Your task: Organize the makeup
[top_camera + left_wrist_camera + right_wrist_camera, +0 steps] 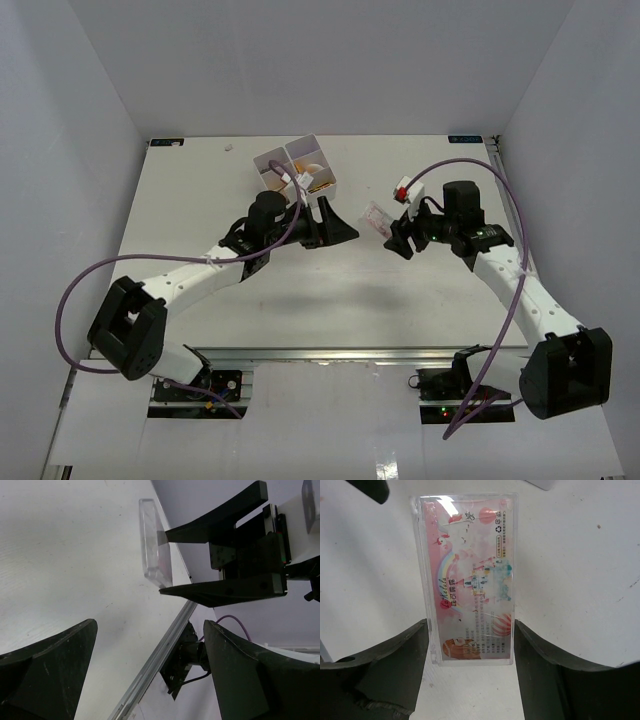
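My right gripper (470, 627) is shut on a clear pinkish packet (470, 560), its fingers pressing the two long edges near the packet's lower end. From above, the packet (378, 217) sticks out leftward from the right gripper (395, 235) at right of centre. My left gripper (345, 225) stands open and empty a short way to its left, facing it. In the left wrist view the packet (154, 545) shows edge-on between the right gripper's black fingers (220, 587), beyond my left gripper (150, 630). Whether the packet touches the table I cannot tell.
A white compartment box (262, 160) stands at the back centre, behind the left gripper, with orange and beige items (315, 180) inside. A small red-and-white object (404, 191) is mounted on the right gripper. The table's near metal rail (165, 645) runs along its front edge.
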Available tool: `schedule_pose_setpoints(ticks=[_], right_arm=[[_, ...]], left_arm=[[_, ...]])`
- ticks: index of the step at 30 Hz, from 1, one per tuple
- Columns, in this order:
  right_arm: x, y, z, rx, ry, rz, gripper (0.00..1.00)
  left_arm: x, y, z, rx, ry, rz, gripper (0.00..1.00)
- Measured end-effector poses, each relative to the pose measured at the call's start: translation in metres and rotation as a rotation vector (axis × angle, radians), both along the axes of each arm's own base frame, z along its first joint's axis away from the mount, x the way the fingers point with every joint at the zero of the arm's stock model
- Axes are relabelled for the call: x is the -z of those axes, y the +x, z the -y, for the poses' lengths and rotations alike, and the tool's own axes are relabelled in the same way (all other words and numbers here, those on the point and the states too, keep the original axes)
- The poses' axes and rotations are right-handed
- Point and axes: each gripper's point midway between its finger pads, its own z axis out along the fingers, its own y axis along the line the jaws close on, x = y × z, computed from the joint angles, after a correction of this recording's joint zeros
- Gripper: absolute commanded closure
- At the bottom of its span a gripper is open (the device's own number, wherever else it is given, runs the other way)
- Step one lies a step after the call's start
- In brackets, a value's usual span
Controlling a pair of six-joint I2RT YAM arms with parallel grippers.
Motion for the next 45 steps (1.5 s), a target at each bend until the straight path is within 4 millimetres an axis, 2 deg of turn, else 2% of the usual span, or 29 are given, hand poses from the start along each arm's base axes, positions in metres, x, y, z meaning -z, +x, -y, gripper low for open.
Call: schedule_pose_setpoints(ticks=[6, 12, 20, 23, 26, 33, 38, 45], right_arm=[[-0.006, -0.022, -0.001, -0.074, 0.010, 0.047, 0.92], [-0.017, -0.032, -0.005, -0.132, 0.030, 0.089, 0.92], [-0.008, -0.042, -0.013, -0.195, 0.029, 0.065, 0.92], [-0.004, -0.047, -0.019, -0.228, 0.024, 0.052, 0.92], [-0.003, -0.049, -0.022, -0.244, 0.023, 0.050, 0.92], [-0.001, -0.050, -0.024, -0.249, 0.014, 0.049, 0.91], [0.001, -0.050, -0.025, -0.248, 0.001, 0.052, 0.90], [0.010, -0.052, -0.029, -0.249, -0.035, 0.063, 0.81]], left_arm=[[-0.008, 0.004, 0.026, 0.035, -0.006, 0.014, 0.05], [0.007, 0.005, 0.035, 0.050, 0.024, -0.017, 0.14], [0.014, 0.007, 0.048, 0.087, 0.038, -0.038, 0.30], [0.014, 0.005, 0.049, 0.099, 0.038, -0.042, 0.35], [0.014, 0.003, 0.050, 0.113, 0.035, -0.045, 0.49], [0.011, -0.011, 0.053, 0.179, 0.017, -0.070, 0.53], [0.012, -0.018, 0.051, 0.200, 0.026, -0.090, 0.68], [0.019, -0.023, 0.048, 0.207, 0.048, -0.131, 0.84]])
